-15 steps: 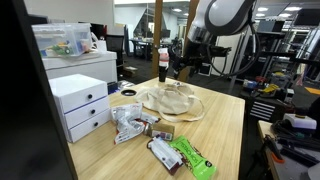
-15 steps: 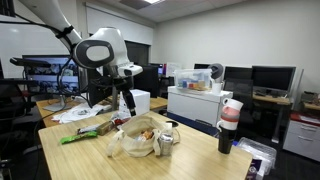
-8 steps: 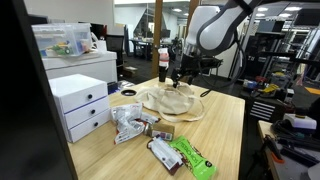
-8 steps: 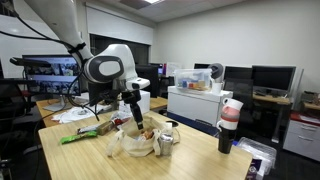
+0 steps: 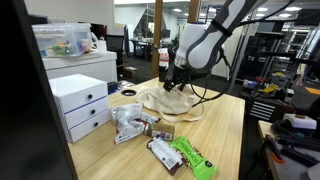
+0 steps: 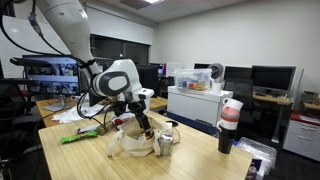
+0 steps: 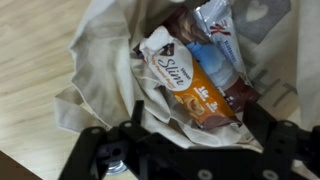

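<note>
1. Gripper (image 7: 190, 120): jaws spread wide with nothing between them. I have it straight over the open mouth of the cloth bag (image 7: 105, 65), pointing down into it.
2. White-and-orange snack packet (image 7: 165, 62): lies on top inside the bag, nearest the fingers. In the wrist view its long axis runs diagonally, upper left to lower right.
3. Orange part (image 7: 207, 97): the lower right end of that same packet, on the same diagonal. Its lower end points toward the gap between the fingers.
4. Dark red packet (image 7: 240, 92): lies against the orange part on the far side. A silver-and-blue packet (image 7: 222, 25) sits deeper, at the top of the view.
5. The bag is slumped and crumpled on the wooden table (image 7: 30, 50), mouth facing up.
6. In both exterior views the gripper (image 5: 172, 86) (image 6: 143, 122) hangs right at the bag (image 5: 178, 102) (image 6: 130, 143). I can't tell whether they touch.
7. Further off in an exterior view: silver wrappers (image 5: 128, 122) and a green packet (image 5: 190, 155) lie loose on the table (image 5: 225, 130), outside the bag.
8. A white drawer unit (image 5: 80, 105) stands at the table's edge.
</note>
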Action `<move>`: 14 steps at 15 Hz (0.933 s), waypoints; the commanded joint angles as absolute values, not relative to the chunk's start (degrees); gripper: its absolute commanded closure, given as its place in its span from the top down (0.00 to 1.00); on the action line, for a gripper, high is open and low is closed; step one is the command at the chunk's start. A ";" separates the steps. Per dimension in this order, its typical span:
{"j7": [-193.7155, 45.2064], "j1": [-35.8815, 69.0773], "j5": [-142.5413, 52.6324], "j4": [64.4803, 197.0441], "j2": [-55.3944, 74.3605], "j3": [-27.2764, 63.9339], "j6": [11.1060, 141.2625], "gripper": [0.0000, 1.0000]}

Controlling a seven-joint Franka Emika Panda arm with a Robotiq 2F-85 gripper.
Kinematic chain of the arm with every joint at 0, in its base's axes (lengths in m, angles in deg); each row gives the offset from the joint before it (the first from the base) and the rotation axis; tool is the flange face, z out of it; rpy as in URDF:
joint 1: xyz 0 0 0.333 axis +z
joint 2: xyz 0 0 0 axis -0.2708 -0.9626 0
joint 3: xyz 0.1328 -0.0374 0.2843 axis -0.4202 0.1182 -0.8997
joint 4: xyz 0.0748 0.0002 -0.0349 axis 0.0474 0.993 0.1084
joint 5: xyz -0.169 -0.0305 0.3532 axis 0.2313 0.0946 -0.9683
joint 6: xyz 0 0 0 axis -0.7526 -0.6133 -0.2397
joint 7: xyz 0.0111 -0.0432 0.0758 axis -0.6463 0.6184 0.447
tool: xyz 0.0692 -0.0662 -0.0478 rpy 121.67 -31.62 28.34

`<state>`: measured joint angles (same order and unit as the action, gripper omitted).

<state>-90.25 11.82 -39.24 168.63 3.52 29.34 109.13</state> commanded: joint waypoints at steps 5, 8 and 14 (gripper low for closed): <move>-79.66 11.08 -40.96 165.11 -1.43 27.37 108.60 1.00; -78.23 11.21 -40.99 164.06 -3.11 26.65 109.40 1.00; -78.08 11.70 -40.69 161.05 -7.27 27.34 109.20 1.00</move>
<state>-80.67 12.08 -39.48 162.32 -5.56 27.37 109.21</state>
